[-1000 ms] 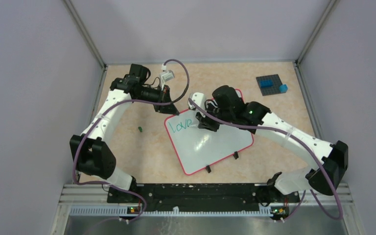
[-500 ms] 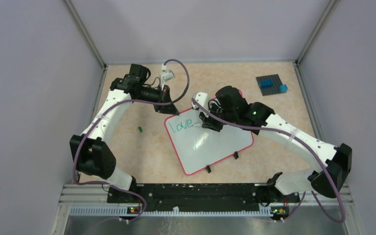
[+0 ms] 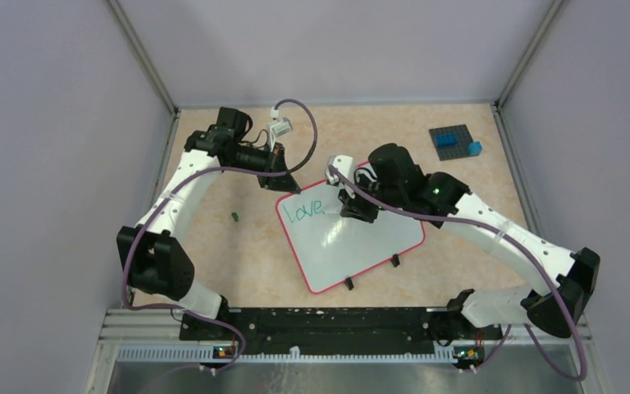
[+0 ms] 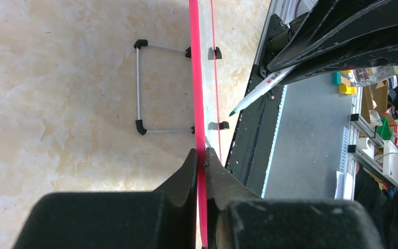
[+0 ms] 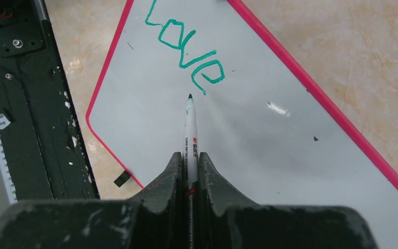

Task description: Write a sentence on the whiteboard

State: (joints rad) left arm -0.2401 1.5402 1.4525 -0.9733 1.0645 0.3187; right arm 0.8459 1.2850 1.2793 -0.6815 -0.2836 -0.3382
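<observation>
I'm looking at the whiteboard [image 3: 353, 238], which is propped up on the table [image 3: 238, 263] in front of both arms, turned at a slant. Everything below is placed relative to it.

The left claw [image 3: 289, 185] is sitting at the board's far-left corner. In the left wrist view its two fingers [image 4: 186, 171] are pinching the red-pink frame, closed tight on the edge. A thin wire bracket [image 4: 139, 88] with black ends is showing just beside the frame in that view, and black clip feet [image 4: 215, 52] are sitting on the rim.

The right claw [image 3: 354, 209] is hanging over the board's far half, clamped on a white marker [image 5: 190, 129] that is pointing down at the surface. The green word "Love" [image 5: 186, 52] is running along the board's far-left part. The marker tip is sitting just past the last "e", over bare white. I can't tell whether the tip is touching the surface.

A small green item [image 3: 235, 217] is lying on the table to the left of the board, apart from it. A dark studded plate [image 3: 451, 139] carrying a blue block [image 3: 445, 140] is sitting well beyond the board's far-right side. A lighter blue block [image 3: 475, 148] is resting at that plate's edge.
</observation>
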